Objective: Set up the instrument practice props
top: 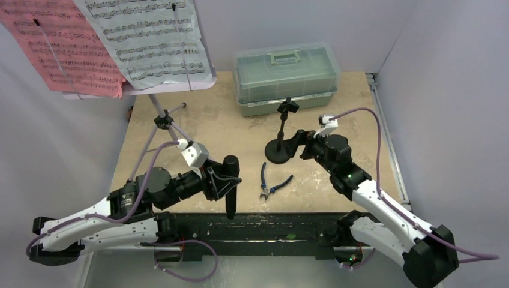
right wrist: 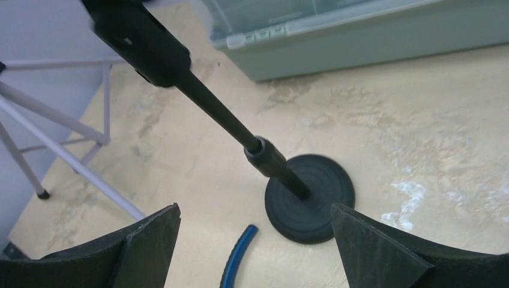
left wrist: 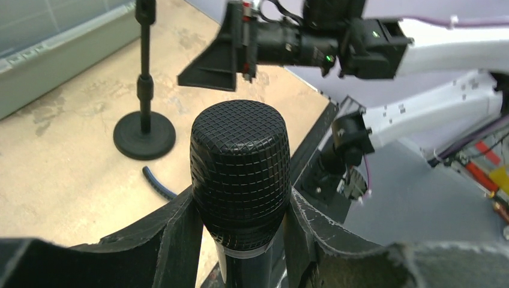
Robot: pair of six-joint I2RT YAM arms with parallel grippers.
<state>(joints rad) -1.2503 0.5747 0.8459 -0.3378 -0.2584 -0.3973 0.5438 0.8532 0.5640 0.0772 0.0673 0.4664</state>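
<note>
My left gripper (top: 227, 180) is shut on the black microphone (top: 231, 186), which it holds upright near the table's front edge; its mesh head (left wrist: 240, 168) fills the left wrist view between the fingers. The black round-based stand (top: 280, 143) stands upright at the table's middle, and shows in the right wrist view (right wrist: 309, 198). My right gripper (top: 295, 146) is open and empty just right of the stand's base. The lilac music stand (top: 161, 120) stands at the back left with a pink sheet (top: 60, 48) and a white sheet (top: 150, 39) on it.
The translucent green toolbox (top: 286, 77) sits at the back behind the round-based stand. Blue-handled pliers (top: 270, 185) lie on the table between the two grippers. The music stand's tripod legs (right wrist: 66, 156) spread over the left part of the table.
</note>
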